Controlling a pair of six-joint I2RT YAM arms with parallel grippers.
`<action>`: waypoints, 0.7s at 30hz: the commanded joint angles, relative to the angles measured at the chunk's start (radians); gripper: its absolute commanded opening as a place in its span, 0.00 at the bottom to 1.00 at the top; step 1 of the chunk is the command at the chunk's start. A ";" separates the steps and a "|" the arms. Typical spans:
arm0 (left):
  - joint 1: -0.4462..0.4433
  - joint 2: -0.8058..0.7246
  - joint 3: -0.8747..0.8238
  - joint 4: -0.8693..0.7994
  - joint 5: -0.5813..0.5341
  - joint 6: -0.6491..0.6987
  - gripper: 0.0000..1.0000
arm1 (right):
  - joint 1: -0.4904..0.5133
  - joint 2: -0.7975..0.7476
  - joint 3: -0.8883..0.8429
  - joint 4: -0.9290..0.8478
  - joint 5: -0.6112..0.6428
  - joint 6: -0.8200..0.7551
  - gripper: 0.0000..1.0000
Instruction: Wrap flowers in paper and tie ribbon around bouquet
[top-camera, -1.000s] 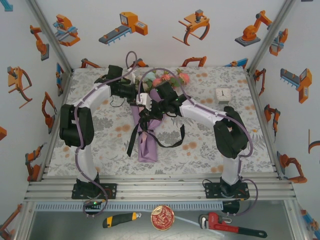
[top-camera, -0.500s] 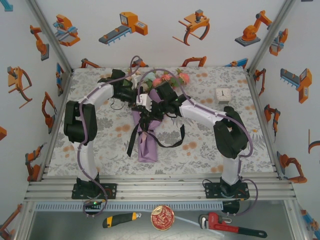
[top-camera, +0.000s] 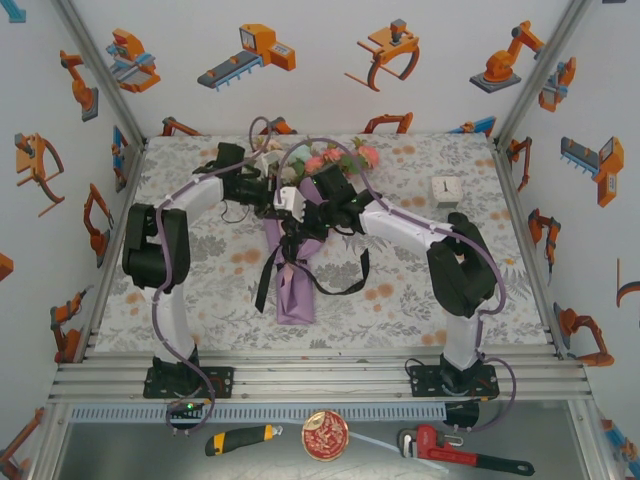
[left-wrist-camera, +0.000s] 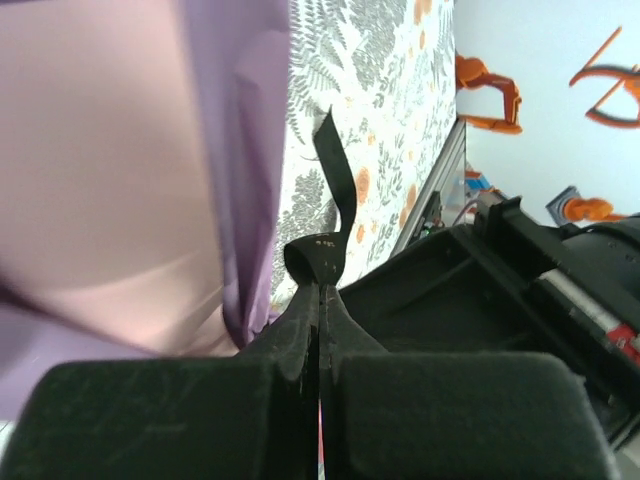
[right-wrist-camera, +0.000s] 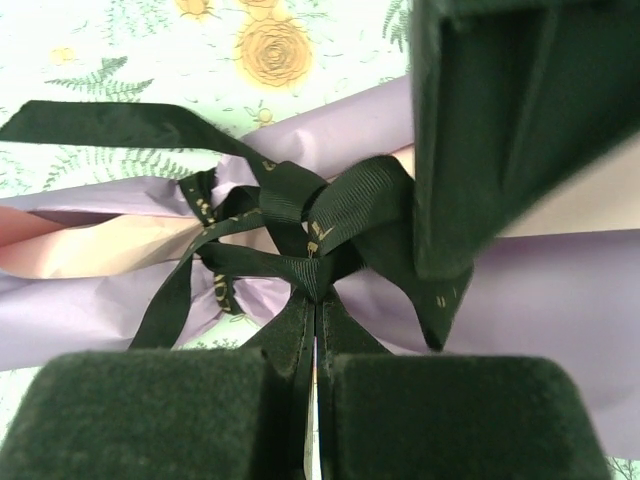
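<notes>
At the middle of the worktop (top-camera: 420, 290) the bouquet (top-camera: 293, 280) lies flat, flowers (top-camera: 340, 158) toward the far wall, paper (top-camera: 293, 300) cone tip toward the arm bases. Black ribbon (right-wrist-camera: 290, 190) is knotted around the paper, tails trailing. Left hand (left-wrist-camera: 320, 295) is clenched on a ribbon end beside the paper; right hand (right-wrist-camera: 315, 295) is clenched on ribbon at the knot.

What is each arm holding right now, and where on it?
Left gripper: jaws shut on a folded loop of the ribbon. Right gripper: jaws shut on the ribbon at its knot over the paper.
</notes>
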 joint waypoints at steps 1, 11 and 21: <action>0.052 -0.082 -0.069 0.318 -0.042 -0.216 0.00 | -0.003 -0.076 -0.065 0.034 0.027 0.121 0.00; 0.059 -0.136 -0.158 0.312 -0.158 -0.210 0.00 | -0.025 -0.229 -0.360 0.313 0.122 0.465 0.00; 0.071 -0.170 -0.258 0.343 -0.259 -0.243 0.14 | -0.065 -0.213 -0.393 0.312 0.056 0.619 0.00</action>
